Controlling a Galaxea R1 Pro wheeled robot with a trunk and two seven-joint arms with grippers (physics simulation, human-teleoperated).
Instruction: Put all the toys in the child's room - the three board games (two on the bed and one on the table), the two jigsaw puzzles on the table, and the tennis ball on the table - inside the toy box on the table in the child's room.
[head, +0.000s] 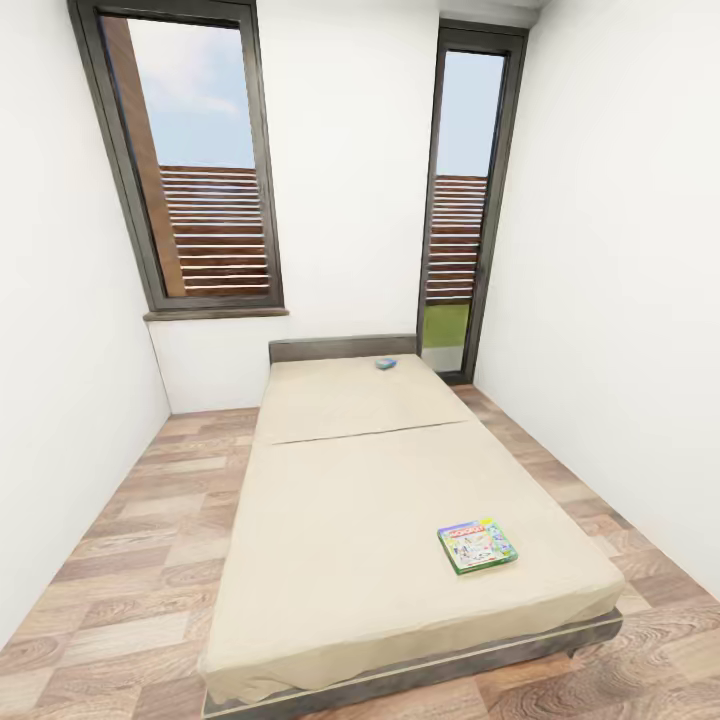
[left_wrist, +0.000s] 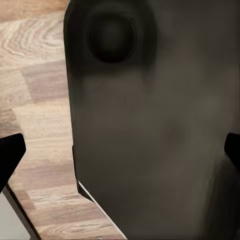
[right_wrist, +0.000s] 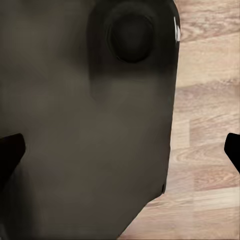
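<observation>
Both wrist cams look down past the robot's dark body (left_wrist: 160, 125) at the plank floor (left_wrist: 35, 100). Left pincer (left_wrist: 120, 152): black fingertips (left_wrist: 10, 152) at the frame edges, spread wide, nothing between them. Right pincer (right_wrist: 120, 150): same, tips (right_wrist: 10, 147) wide apart, empty.

Head cam: white-walled room, two tall dark-framed windows (head: 195, 160), wood floor. Bed (head: 380, 500) runs lengthwise away from the camera, beige mattress, grey headboard at the far end.

Green-edged board game (head: 477, 545) lies flat near the bed's near right corner, slightly skewed to the bed's edges. Blue board game (head: 386, 363) is flat by the headboard, too small to tell its heading.
</observation>
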